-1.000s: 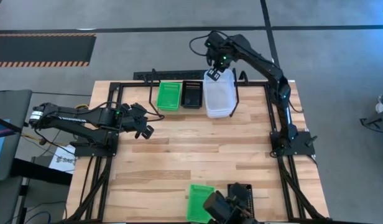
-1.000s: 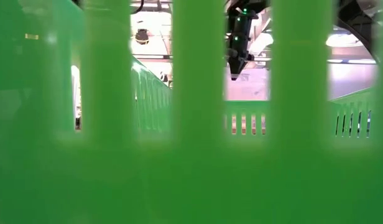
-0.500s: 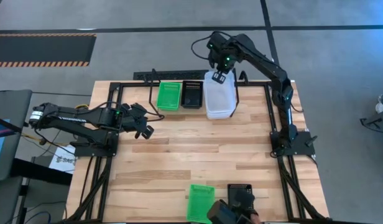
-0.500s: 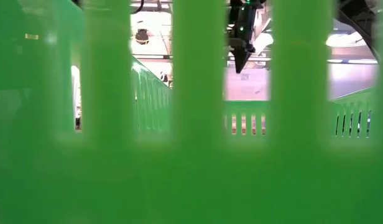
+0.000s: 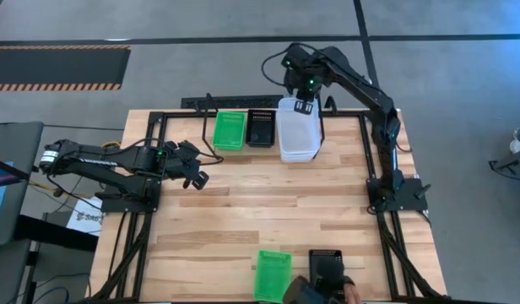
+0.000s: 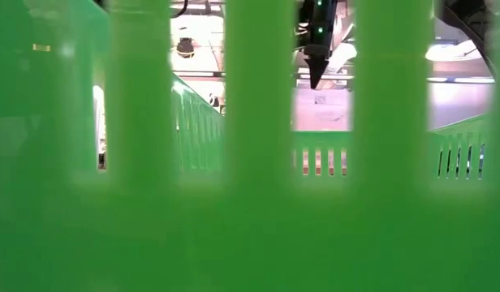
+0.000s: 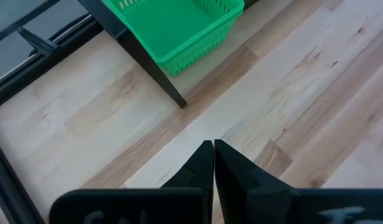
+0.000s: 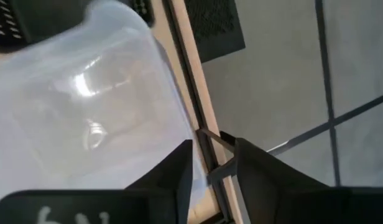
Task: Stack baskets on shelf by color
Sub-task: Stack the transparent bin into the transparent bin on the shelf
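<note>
At the near edge of the wooden bench (image 5: 268, 211), a green basket (image 5: 273, 274) is lying beside a black mesh basket (image 5: 327, 264), and a person's hand (image 5: 351, 293) is showing just at that edge next to the black one. In the low view the slatted wall of this green basket (image 6: 250, 203) is filling almost the whole picture, so little else is readable there.

Farther in, on the left side, the left tool (image 5: 192, 172) is hovering over bare wood with its fingers pressed together, gripping nothing; its wrist view is showing the two dark fingertips (image 7: 204, 163) touching.

At the far edge, the black wire shelf (image 5: 211, 105) is carrying three baskets in a row: another green basket (image 5: 229, 129), then a black perforated basket (image 5: 261, 128) just beside it, then a clear translucent basket (image 5: 296, 131) on the right end.

The right tool (image 5: 304, 106) is hanging over the far rim of the clear basket, its fingers spread apart and pinching nothing. In its wrist view the clear basket (image 8: 86, 118) is sitting beside the fingers (image 8: 179, 171), with a thin black shelf wire (image 8: 211, 142) running between them.
</note>
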Controlling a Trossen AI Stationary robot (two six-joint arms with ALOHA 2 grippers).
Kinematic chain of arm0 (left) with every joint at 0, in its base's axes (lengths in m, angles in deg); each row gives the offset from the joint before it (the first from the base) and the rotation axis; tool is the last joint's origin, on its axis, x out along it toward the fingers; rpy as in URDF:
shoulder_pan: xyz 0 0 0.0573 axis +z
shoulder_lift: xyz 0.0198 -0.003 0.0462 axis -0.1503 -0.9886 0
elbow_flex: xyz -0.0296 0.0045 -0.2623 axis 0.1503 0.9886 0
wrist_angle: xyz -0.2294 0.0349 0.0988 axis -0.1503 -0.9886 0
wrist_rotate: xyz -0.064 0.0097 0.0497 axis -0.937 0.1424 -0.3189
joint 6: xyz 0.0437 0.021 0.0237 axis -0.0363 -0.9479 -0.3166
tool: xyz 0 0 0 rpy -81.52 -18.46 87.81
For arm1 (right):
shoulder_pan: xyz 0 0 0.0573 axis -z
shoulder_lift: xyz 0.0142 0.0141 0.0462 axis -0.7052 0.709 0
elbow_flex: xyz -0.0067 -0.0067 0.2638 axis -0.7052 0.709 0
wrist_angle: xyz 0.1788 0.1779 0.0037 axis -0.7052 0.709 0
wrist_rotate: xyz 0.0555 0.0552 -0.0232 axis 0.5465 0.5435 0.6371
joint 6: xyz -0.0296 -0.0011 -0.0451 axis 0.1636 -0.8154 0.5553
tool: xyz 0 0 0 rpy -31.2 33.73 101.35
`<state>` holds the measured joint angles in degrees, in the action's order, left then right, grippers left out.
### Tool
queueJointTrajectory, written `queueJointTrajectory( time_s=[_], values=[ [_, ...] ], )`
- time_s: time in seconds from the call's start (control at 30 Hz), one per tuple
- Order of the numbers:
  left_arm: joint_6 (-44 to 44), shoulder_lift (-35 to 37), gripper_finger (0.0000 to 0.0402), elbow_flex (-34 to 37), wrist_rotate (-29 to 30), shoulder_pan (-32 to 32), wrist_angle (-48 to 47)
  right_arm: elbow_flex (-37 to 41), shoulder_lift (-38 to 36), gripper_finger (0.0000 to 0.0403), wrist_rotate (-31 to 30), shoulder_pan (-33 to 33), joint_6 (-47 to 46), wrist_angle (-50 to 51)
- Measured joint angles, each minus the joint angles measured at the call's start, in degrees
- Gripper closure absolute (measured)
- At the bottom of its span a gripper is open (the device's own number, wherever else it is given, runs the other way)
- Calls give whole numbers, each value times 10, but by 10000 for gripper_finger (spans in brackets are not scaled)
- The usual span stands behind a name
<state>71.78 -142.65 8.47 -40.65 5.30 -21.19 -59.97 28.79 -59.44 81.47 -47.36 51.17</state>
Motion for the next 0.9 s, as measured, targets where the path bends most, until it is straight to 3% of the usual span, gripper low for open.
queueJointTrajectory(
  time_s=[0.13,0.3,0.9],
  values=[
    [0,0,401,0,0,0,0,0,0,252,11,19,-14,-2],
    [0,0,401,0,-1,0,0,0,0,246,80,28,-32,9],
    [-10,0,401,0,-11,0,-2,71,0,245,82,26,6,-9]
  ],
)
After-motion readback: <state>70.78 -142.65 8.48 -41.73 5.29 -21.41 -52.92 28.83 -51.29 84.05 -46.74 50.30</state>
